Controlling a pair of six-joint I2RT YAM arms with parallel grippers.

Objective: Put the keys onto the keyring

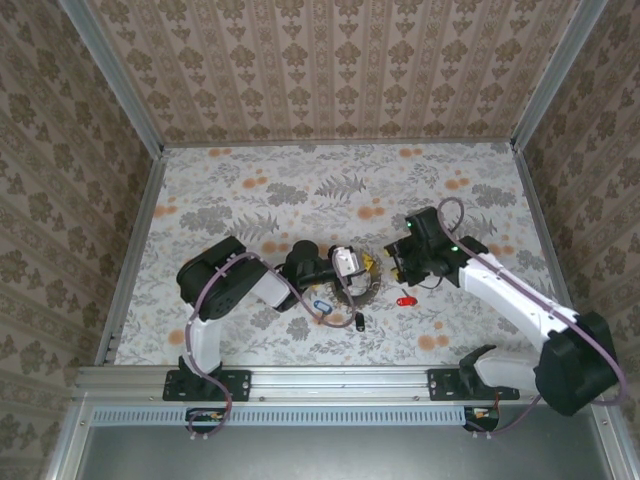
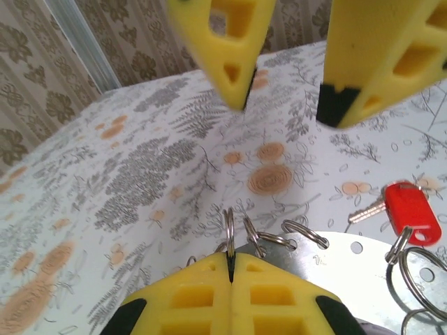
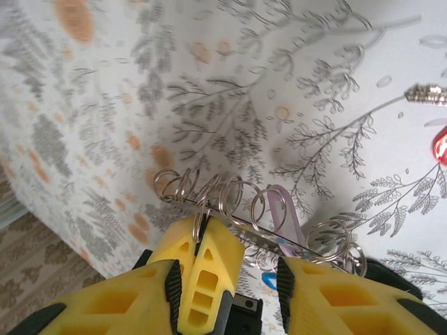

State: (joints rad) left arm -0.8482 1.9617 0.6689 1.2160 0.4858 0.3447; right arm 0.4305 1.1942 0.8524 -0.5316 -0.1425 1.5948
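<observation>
The keyring (image 2: 335,255), a silvery plate edged with split rings (image 3: 230,199), is clamped at its rim by the left gripper (image 2: 230,269) near the middle of the bench (image 1: 250,190). A red key (image 2: 413,215) lies just beside it, with a blue key (image 1: 321,306) and a black key (image 1: 358,321) nearby. The jaws of the right gripper (image 2: 288,105) are held apart beside the rings.

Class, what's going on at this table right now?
The left tool is pinching the edge of the keyring, a metal plate edged with small rings. The right tool faces it, open and empty. The red key, blue key and black key lie on the table.
</observation>
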